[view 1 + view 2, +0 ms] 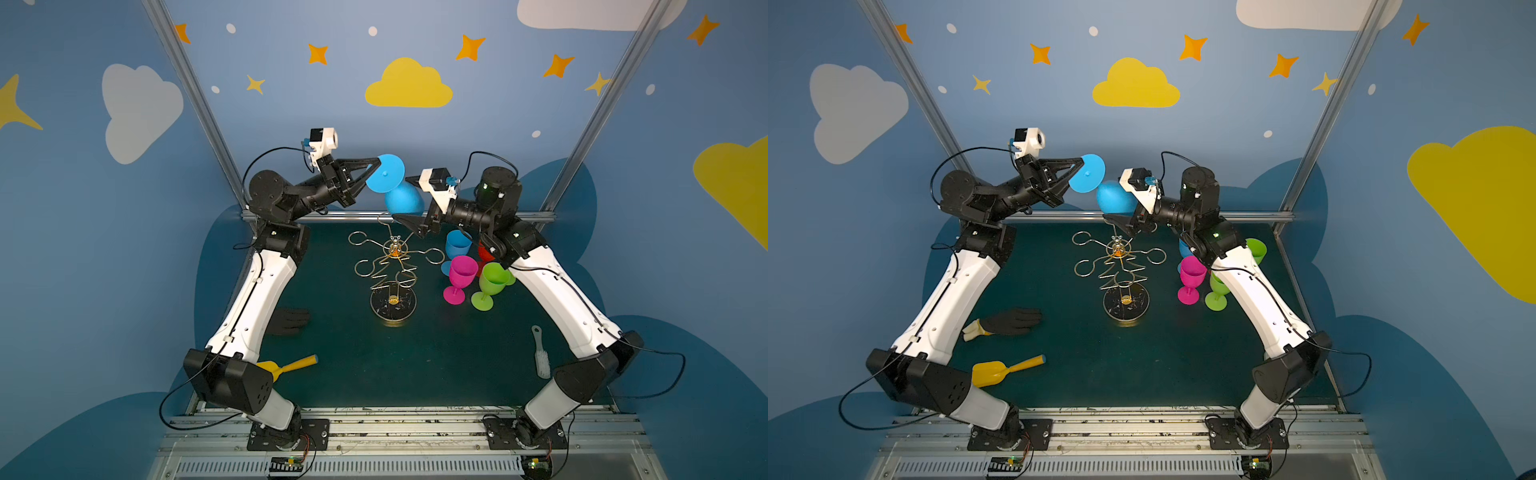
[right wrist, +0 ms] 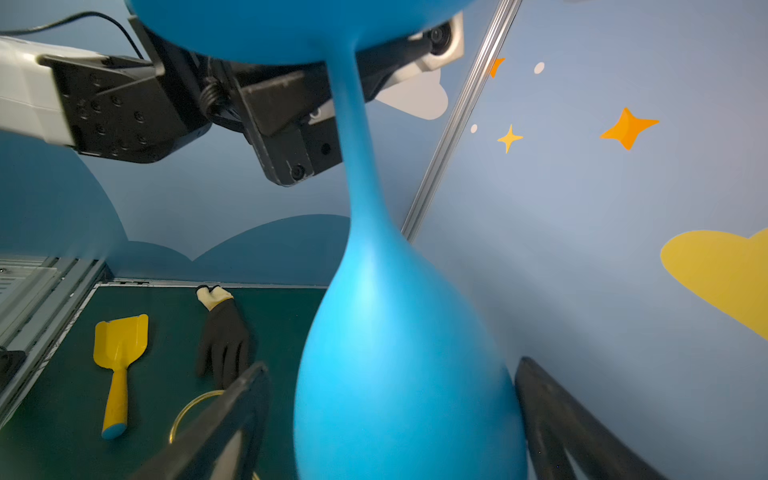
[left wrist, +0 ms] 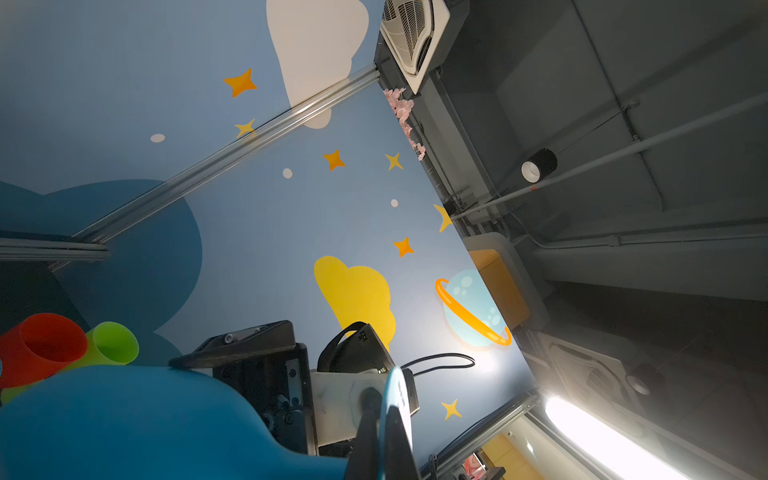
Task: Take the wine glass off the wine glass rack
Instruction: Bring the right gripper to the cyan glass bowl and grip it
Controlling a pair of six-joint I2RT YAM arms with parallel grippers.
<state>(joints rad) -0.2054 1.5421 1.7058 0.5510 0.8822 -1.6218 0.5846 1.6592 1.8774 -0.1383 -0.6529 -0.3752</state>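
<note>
A blue wine glass [image 1: 401,198] [image 1: 1113,198] hangs upside down and tilted in the air, above the rear arm of the gold wire wine glass rack [image 1: 395,266] [image 1: 1121,266]. My left gripper [image 1: 372,168] [image 1: 1078,166] [image 3: 384,432] is shut on the rim of the glass's round foot [image 1: 386,173] [image 3: 395,395]. My right gripper [image 1: 406,201] [image 1: 1120,200] [image 2: 395,415] stands open, with a finger [image 2: 232,411] on each side of the bowl [image 2: 407,365]. On one side a gap shows between finger and bowl. The rack's loops hold no glasses.
Pink [image 1: 461,274], green [image 1: 492,282], blue [image 1: 457,245] and red [image 1: 484,251] glasses stand to the right of the rack, under my right arm. A black glove [image 1: 1013,320] and a yellow scoop [image 1: 1005,370] lie front left. A white brush [image 1: 540,357] lies front right.
</note>
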